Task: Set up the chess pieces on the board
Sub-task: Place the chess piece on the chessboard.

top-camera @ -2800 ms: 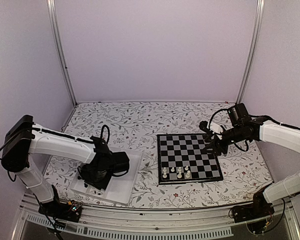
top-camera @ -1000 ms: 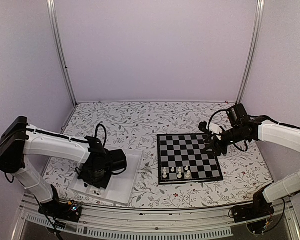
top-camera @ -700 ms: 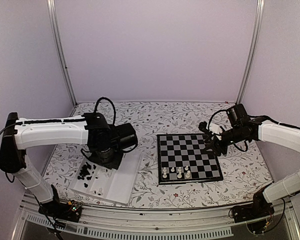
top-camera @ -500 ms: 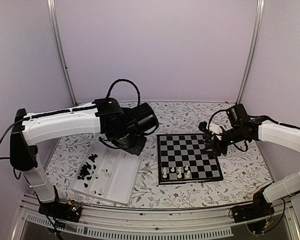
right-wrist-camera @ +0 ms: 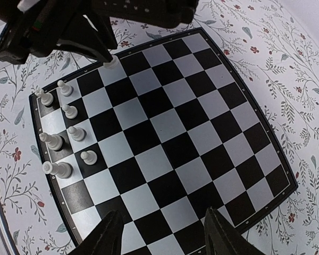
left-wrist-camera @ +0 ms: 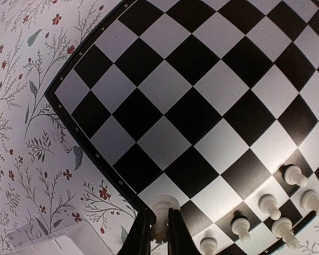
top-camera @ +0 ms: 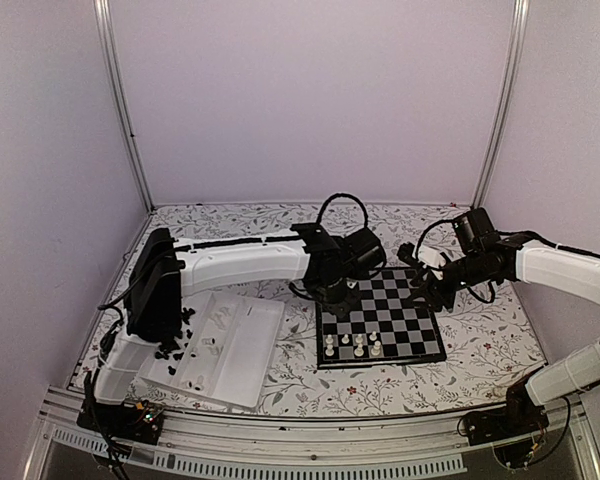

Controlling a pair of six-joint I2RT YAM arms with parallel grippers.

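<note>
The board [top-camera: 395, 320] lies right of centre with several cream-white chess pieces [top-camera: 358, 346] standing near its near-left corner. My left gripper [top-camera: 342, 290] hangs over the board's left edge, shut on a cream-white piece [left-wrist-camera: 164, 210] held between its fingers [left-wrist-camera: 141, 234]. In the right wrist view that piece [right-wrist-camera: 110, 62] is just above a square by the board's edge. My right gripper [right-wrist-camera: 165, 239] is open and empty, over the board's right edge [top-camera: 420, 290]. The standing white pieces also show in the left wrist view [left-wrist-camera: 268, 204] and the right wrist view [right-wrist-camera: 69, 133].
A white compartment tray [top-camera: 250, 365] sits at the near left, holding a heap of black pieces [top-camera: 170, 340] and a few white ones [top-camera: 206, 350]. Floral tablecloth [top-camera: 280, 235] surrounds the board. The left arm [top-camera: 240, 262] stretches across above the tray.
My left gripper rose out of the tray and swung right to the board's left edge, carrying a cream-white piece. The right arm has not moved.
</note>
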